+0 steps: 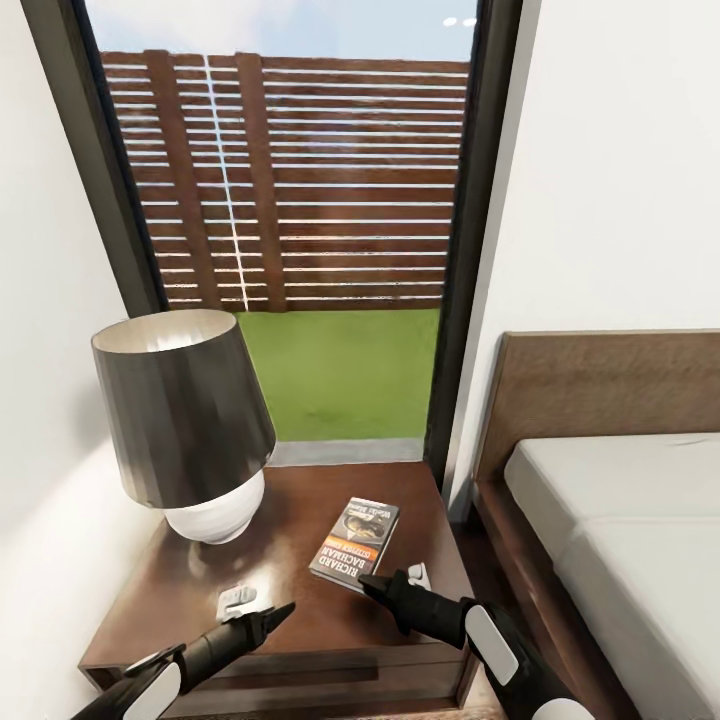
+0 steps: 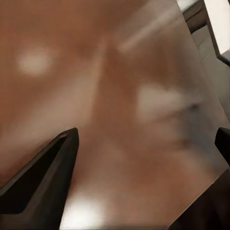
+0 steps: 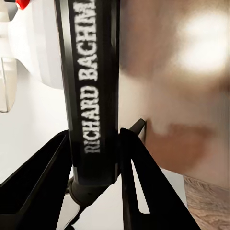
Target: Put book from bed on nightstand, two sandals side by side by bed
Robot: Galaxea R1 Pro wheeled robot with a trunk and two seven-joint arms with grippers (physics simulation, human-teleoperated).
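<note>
1. Nearest to us in the head view are our two arms: the left claw (image 1: 270, 615) hovers low over the front of the nightstand (image 1: 300, 640), its fingers tapering to a point there, and the right claw (image 1: 378, 587) reaches to the near edge of the book (image 1: 355, 543). The book lies on the nightstand top, right of the lamp (image 1: 185, 420) and touching nothing else we can make out; two small white items sit on the wood near the claws, too small to name. The bed (image 1: 620, 500) stands just beside, at the right, its grey mattress bare.

2. From the left wrist, we see the left claw (image 2: 143, 158) spread wide over blurred brown wood, holding nothing.

3. From the right wrist, the right claw (image 3: 98, 158) has a finger on each side of the book (image 3: 93, 86), spine lettering facing us. We judge it is pinching the book or barely letting go.

4. We judge the book step is at its close. Next, the right claw should spread fully and lift clear without dragging the book, then we turn to find the sandals.
</note>
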